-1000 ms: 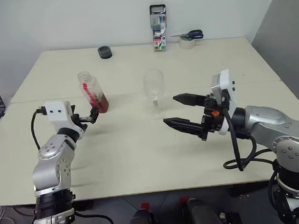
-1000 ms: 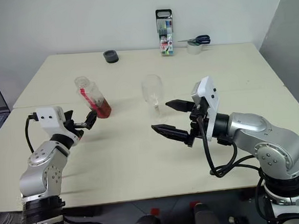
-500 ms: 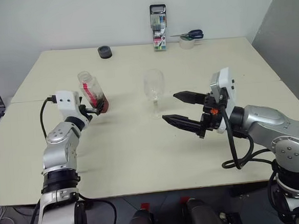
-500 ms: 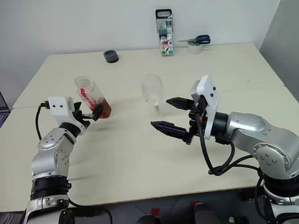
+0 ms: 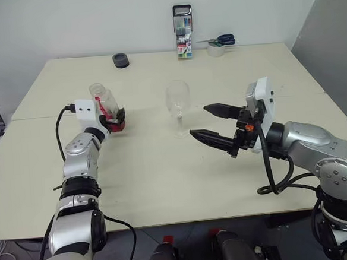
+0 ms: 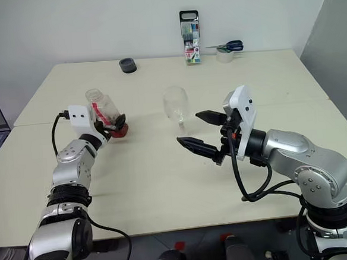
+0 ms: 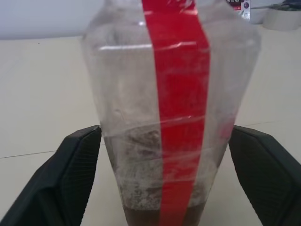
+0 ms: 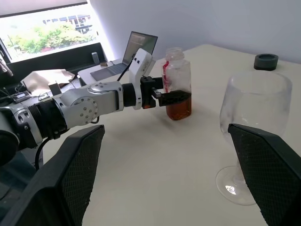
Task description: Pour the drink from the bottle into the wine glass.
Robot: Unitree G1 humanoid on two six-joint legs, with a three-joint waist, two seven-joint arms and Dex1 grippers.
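Left fingers point(image 6: 114, 123) flank the bottle.
The small clear plastic bottle point(image 5: 104, 105) with a red label strip stands near the counter's point(image 5: 165, 178) left edge, not visibly clamped; right fingers point(image 5: 211, 125) gape beside the clear stemmed wine glass point(image 5: 178, 106).

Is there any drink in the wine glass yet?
No, the wine glass stands clear and empty, while the drink sits in the bottle.

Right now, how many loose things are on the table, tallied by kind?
Bottle: 1
Wine glass: 1
Tape rolls: 2 (black, pale)
Scissors: 1
Marker pack: 1
Total: 6
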